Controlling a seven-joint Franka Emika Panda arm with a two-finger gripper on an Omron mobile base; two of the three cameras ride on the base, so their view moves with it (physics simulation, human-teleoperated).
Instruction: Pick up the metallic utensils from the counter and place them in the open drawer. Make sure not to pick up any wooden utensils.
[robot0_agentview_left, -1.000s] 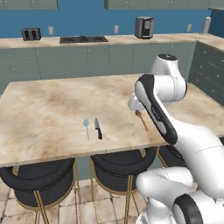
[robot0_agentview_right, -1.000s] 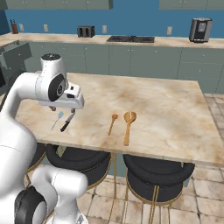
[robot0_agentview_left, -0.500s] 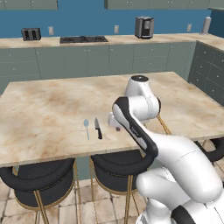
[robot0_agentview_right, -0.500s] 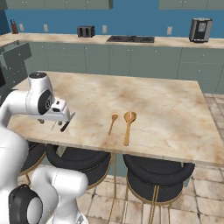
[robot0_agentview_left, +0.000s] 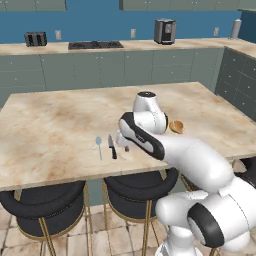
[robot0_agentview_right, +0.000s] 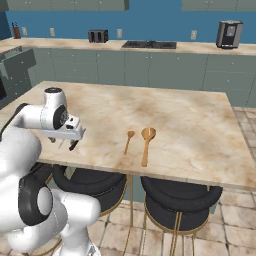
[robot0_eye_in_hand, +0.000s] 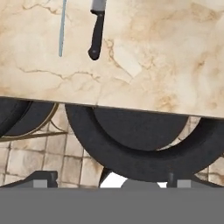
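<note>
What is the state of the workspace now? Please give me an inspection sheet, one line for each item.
Surface: marbled counter, no spill seen.
Job's things: knife and metal spoon lie side by side near the front edge; both not yet picked.
Clutter: two wooden spoons, to the right.
Grippers: gripper open, empty, above the knife.
Cables: nothing seen.
Surroundings: black stools under the counter; toaster, coffee machine behind.
</note>
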